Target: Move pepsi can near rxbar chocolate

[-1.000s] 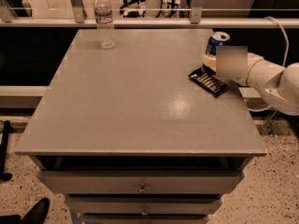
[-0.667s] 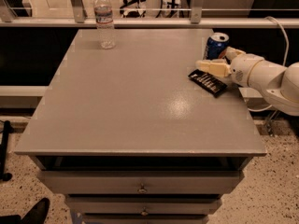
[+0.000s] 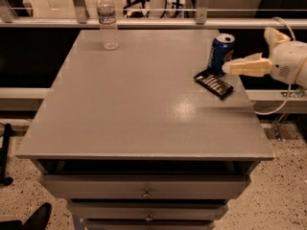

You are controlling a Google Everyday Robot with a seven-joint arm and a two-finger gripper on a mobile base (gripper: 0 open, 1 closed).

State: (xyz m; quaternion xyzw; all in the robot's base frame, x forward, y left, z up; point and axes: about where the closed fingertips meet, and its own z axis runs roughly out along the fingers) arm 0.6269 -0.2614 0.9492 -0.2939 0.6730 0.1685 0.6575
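Observation:
The blue pepsi can [image 3: 221,54] stands upright on the grey table [image 3: 134,104], near its right edge. The black rxbar chocolate [image 3: 214,85] lies flat just in front of the can, almost touching its base. My gripper [image 3: 247,51] is to the right of the can, beyond the table's right edge. It is open and holds nothing. One pale finger [image 3: 247,66] points left, its tip close to the can's right side. The other finger [image 3: 272,35] sticks up further right.
A clear plastic water bottle [image 3: 108,21] stands at the table's far left corner. A metal railing [image 3: 144,22] runs behind the table. Drawers [image 3: 144,190] sit below the front edge. A cable [image 3: 271,110] hangs to the right of the table.
My gripper was around the pepsi can and has drawn back to the right. The can now stands free next to the rxbar chocolate.

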